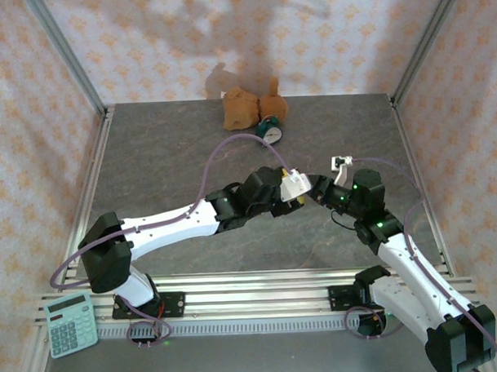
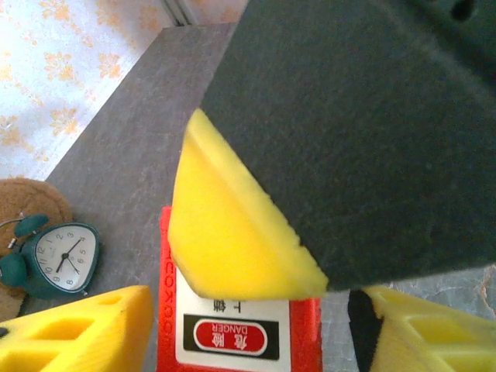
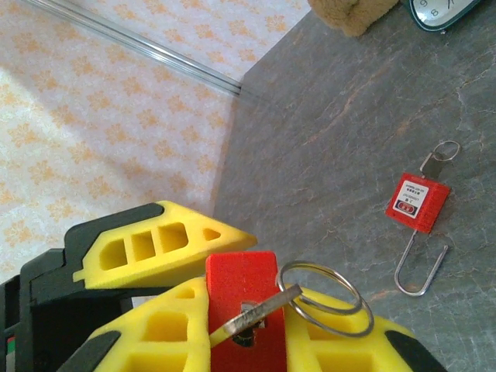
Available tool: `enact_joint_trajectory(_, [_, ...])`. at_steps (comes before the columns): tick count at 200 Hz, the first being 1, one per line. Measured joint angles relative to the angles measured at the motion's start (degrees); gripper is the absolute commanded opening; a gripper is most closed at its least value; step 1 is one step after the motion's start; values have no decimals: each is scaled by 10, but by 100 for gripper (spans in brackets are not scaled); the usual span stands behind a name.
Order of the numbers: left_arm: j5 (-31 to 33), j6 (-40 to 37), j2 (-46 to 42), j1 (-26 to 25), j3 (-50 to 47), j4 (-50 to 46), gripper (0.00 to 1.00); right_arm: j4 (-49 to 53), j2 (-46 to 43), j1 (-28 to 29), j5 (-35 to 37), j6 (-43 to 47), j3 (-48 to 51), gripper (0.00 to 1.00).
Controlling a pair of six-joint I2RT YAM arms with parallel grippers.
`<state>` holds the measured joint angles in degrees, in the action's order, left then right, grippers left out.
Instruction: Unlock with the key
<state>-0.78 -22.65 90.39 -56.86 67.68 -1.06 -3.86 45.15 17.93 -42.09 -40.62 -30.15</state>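
Walls (image 1: 33, 95): pale wallpaper with an orange flower print, aluminium frame posts at the corners. Desk (image 1: 166, 156): grey stone-look top.

Far centre: brown plush toy (image 1: 246, 108), with a small teal alarm clock (image 2: 58, 260) just beside it. Near left corner: pale green calculator (image 1: 71, 323) on the frame rail.

Both arms reach in and meet a little right of desk centre.

Right tool (image 3: 252, 298): yellow fingers closed narrow on the body of a red padlock (image 3: 240, 283). The key (image 3: 260, 308), a thin tan metal sliver, sits in the end of this padlock that faces the right wrist camera. It is tilted, and a wire key ring (image 3: 325, 298) hangs off it over the right-hand finger.

Left tool (image 2: 252, 306): jaws wide, one yellow finger on each side of the same padlock, white DANGER label up. Bare desk shows between the padlock and the right-hand finger.

Second red padlock (image 3: 418, 203): flat on the desk, well apart from the held one, with a long shackle and its own small ring
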Motion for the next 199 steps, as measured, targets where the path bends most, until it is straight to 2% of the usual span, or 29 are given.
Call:
enact_joint_trajectory(24, [1, 1, 6, 0, 8, 0, 48, 0, 0, 2, -2, 0, 0, 13])
enact_joint_trajectory(50, [2, 1, 14, 0, 12, 2, 43, 1, 0, 3, -2, 0, 0, 13])
enact_joint_trajectory(113, [4, 2, 15, 0, 12, 4, 19, 3, -3, 3, 1, 0, 0, 16])
enact_joint_trajectory(126, [4, 2, 15, -1, 12, 5, 18, 4, -4, 3, 2, 0, 0, 22])
enact_joint_trajectory(140, [6, 2, 15, -2, 12, 8, 16, 5, -7, 3, 4, -3, 0, 37])
enact_joint_trajectory(161, [17, 1, 15, -1, 7, 9, 16, 21, -20, 5, 9, 0, -5, 51])
enact_joint_trajectory(199, [31, 7, 7, 0, -19, 28, 14, 112, -37, 7, 62, 21, -37, 62])
